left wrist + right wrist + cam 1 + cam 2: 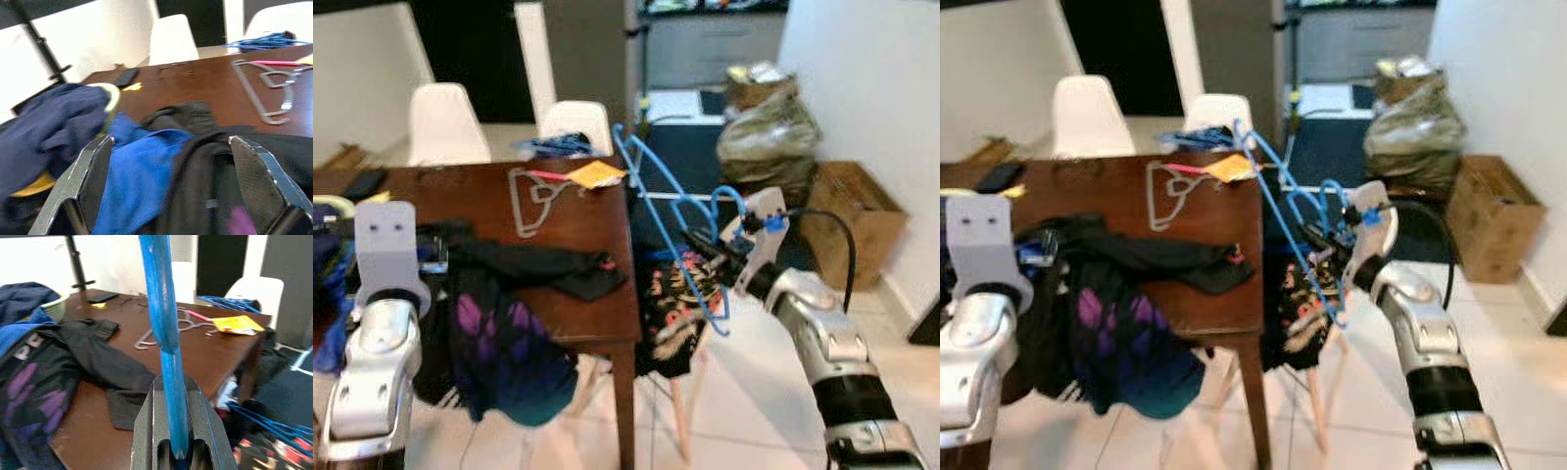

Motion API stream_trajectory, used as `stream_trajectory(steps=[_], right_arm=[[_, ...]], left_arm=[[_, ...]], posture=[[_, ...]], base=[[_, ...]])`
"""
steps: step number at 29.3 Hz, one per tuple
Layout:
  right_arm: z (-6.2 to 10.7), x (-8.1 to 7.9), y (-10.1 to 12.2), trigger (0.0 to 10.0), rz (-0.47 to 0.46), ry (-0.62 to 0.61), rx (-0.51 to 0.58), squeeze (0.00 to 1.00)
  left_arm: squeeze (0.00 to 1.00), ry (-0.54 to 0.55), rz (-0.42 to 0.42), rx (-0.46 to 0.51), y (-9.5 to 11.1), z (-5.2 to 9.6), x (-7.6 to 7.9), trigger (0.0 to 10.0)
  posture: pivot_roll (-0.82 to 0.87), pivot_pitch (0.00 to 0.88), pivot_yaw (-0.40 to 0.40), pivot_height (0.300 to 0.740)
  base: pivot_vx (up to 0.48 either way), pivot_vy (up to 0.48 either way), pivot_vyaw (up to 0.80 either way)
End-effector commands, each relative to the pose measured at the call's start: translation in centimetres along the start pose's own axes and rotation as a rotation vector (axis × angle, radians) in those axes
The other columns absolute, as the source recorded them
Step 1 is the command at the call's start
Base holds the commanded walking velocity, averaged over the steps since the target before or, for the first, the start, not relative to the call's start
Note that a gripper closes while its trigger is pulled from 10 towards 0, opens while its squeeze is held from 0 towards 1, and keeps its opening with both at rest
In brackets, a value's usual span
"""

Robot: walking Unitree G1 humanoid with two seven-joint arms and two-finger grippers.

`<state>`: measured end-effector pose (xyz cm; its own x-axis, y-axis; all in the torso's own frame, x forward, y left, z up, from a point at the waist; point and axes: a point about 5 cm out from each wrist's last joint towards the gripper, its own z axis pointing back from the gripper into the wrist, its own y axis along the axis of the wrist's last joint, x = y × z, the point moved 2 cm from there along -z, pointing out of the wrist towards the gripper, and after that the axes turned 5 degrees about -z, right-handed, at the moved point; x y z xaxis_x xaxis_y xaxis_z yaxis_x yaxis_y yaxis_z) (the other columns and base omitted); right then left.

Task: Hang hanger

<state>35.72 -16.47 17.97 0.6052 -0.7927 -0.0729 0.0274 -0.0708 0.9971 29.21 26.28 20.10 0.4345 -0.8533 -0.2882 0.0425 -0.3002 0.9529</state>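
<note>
Blue hanger (680, 230): thin wire-like frame, clamped in right pincer (720, 245) at one bar. Held in the air just off the counter (597, 294) edge, tilted, upper end reaching toward the counter's far corner. Hangs above patterned clothing on a chair. Seen along the pincer as an upright blue bar (165, 333) seated between closed fingers.

Pale print on the black garment (46, 367) lying on the desk (146, 362) reads "PE", part of a word.
</note>
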Motion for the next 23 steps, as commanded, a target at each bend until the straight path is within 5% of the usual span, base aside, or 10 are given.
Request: stream_trajectory(steps=[1, 11, 23], right_arm=[[-0.3, -0.3, 0.3, 10.0, 0.009, 0.012, 0.013, 0.00], [-0.3, -0.3, 0.4, 10.0, 0.011, 0.015, 0.014, 0.00], [-0.4, -0.4, 0.5, 10.0, 0.011, 0.018, 0.017, 0.00]], left_arm=[[0.00, 0.029, -0.028, -0.005, -0.2, -0.4, -1.0, 10.0], [0.00, 0.058, -0.036, 0.018, 0.4, -0.8, -1.9, 10.0], [0.00, 0.002, 0.012, 0.023, 0.4, -0.3, 0.2, 10.0]], posture=[[0.06, 0.000, 0.008, 0.740], [0.06, 0.000, 0.000, 0.740], [0.06, 0.000, 0.003, 0.740]], base=[[0.000, 0.450, 0.00], [0.000, 0.450, 0.00], [0.000, 0.375, 0.00]])
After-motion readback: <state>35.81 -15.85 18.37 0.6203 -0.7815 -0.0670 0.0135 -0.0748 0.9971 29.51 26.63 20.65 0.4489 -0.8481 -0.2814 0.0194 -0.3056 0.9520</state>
